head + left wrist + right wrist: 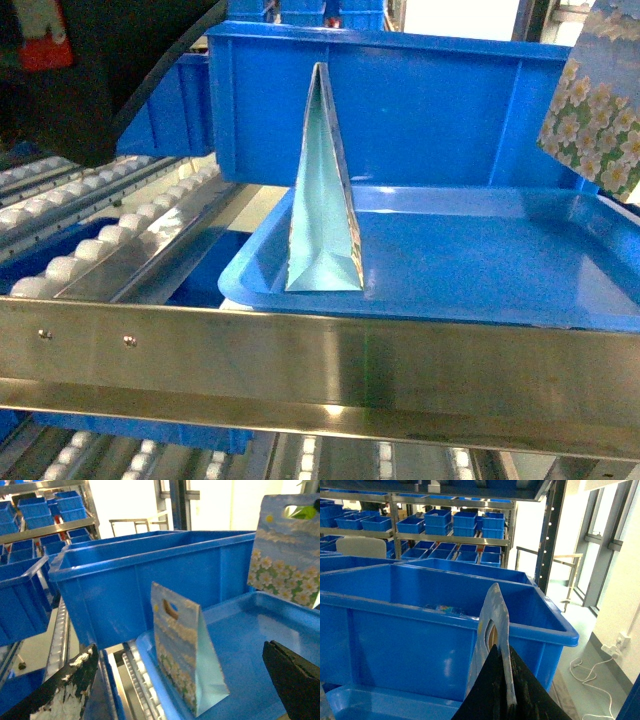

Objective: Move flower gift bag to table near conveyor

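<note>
Right gripper (509,700): jaws pinched on a flower gift bag (597,110), hanging at the upper right of the head view.
Second bag (325,195): upright on the blue tray (500,270), centre frame.
Left gripper (175,690): fingers spread wide, holding nothing, either side of that bag.
Conveyor (90,240): white rollers, left of frame.
Blue bin (420,110): behind the tray.

A flower-printed paper gift bag (597,110) hangs lifted at upper right. Another identical bag (326,200) stands upright on a blue tray. White-roller steel conveyor lanes (80,250) lie left.
</note>
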You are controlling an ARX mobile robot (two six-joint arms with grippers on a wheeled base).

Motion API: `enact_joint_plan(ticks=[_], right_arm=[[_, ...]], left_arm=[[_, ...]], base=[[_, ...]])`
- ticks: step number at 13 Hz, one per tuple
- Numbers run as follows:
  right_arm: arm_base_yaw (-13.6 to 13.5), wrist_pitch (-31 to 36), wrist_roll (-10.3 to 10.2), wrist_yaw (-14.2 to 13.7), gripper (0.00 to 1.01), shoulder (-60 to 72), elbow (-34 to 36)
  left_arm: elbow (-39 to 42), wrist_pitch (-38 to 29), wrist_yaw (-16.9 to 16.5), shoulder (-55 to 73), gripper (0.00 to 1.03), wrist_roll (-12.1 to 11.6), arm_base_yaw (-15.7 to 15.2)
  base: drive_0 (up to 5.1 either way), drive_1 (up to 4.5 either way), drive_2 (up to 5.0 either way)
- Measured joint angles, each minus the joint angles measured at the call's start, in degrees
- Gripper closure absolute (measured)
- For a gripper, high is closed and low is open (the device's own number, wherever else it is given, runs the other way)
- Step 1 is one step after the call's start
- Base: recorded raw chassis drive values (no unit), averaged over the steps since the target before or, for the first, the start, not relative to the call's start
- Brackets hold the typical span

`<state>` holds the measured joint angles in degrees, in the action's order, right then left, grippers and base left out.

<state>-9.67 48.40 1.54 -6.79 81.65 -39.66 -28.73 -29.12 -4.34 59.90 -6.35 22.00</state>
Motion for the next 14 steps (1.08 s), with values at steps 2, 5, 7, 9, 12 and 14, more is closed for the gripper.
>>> enact_joint_plan(ticks=[2, 5, 7, 9, 12, 14], right_arm=[[0.0, 0.07, 0.02, -0.04, 0.99, 0.0, 0.0], [0.0, 0.02, 0.02, 0.0, 0.99, 0.0, 0.0], [0.0, 0.09, 0.02, -0.02, 0.99, 0.0, 0.0], [0.0, 0.07, 0.02, -0.02, 0.99, 0.02, 0.0], [0.0, 0.04, 0.02, -0.02, 0.99, 0.02, 0.0], [0.0, 0.02, 0.02, -0.02, 0.99, 0.02, 0.0]], left_arm=[[-3.61, -0.09, 3.37, -0.22, 0.05, -2.27, 6.16], [-2.14, -3.89, 9.33, 4.48, 0.05, -5.22, 8.31], [-1.29, -7.15, 11.91, 6.03, 0.05, -6.93, 8.94], [-1.07, -9.29, 13.38, 8.44, 0.05, -7.58, 8.48], [-1.31, -15.43, 14.6, 16.06, 0.05, -9.18, 6.21], [-3.17, -15.58, 14.91, 19.3, 0.05, -9.7, 5.6]], base=[[0.0, 0.0, 0.0], [0.0, 0.0, 0.0], [0.0, 0.0, 0.0], [0.0, 0.0, 0.0], [0.0, 0.0, 0.0], [0.0, 0.0, 0.0]])
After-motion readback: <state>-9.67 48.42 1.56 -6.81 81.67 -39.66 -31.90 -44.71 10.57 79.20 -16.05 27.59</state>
